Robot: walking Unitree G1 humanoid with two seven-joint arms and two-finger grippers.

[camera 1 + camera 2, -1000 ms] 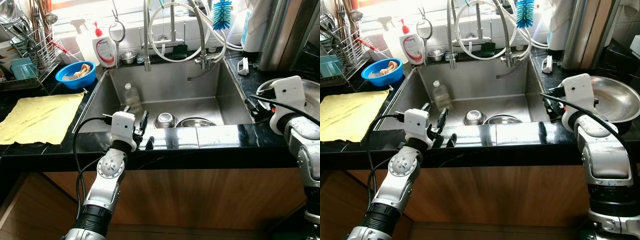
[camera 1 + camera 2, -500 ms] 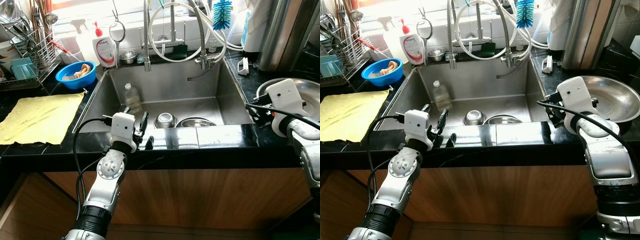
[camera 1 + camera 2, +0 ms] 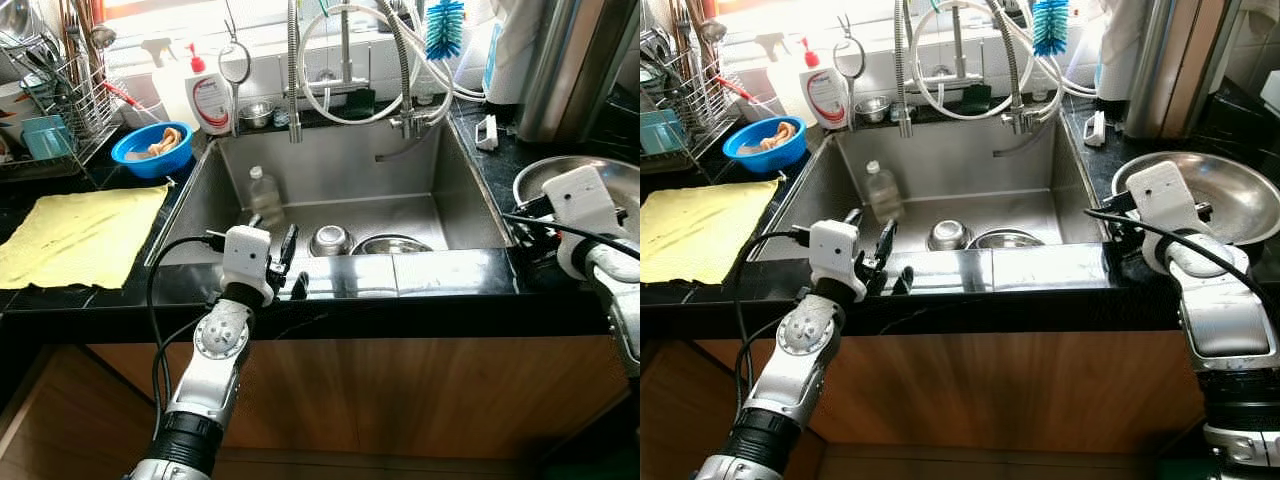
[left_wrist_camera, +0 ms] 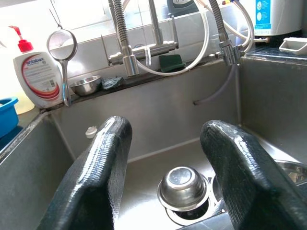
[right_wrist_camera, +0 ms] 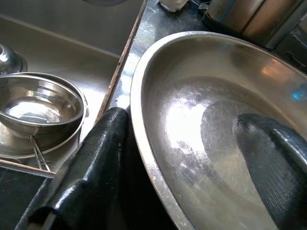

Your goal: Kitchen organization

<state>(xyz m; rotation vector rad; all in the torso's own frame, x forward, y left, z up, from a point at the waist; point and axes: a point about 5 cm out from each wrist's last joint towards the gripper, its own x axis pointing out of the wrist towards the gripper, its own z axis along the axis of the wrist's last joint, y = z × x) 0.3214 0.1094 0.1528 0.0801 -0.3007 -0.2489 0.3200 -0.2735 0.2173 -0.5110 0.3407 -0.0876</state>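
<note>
My right gripper [image 5: 182,120] is open at the right counter. It straddles the rim of a large steel bowl [image 3: 1235,200], with one finger [image 5: 103,143] outside on the sink side and the other inside. My left gripper [image 4: 165,129] rests at the sink's front rim [image 3: 400,272], open and empty, pointing into the basin. In the sink lie a small overturned steel bowl [image 3: 331,239], a wider steel bowl [image 3: 392,243] and a clear plastic bottle [image 3: 263,190].
A yellow cloth [image 3: 80,230] lies on the left counter, with a blue bowl [image 3: 152,147] and a dish rack [image 3: 55,90] behind it. A soap bottle [image 3: 208,100], a strainer [image 3: 233,62] and faucet hoses [image 3: 345,60] line the back. A tall steel vessel [image 3: 570,60] stands at the back right.
My right gripper has moved right, away from the sink corner, and its fingers now sit across the large steel bowl's rim. The left arm has stayed put.
</note>
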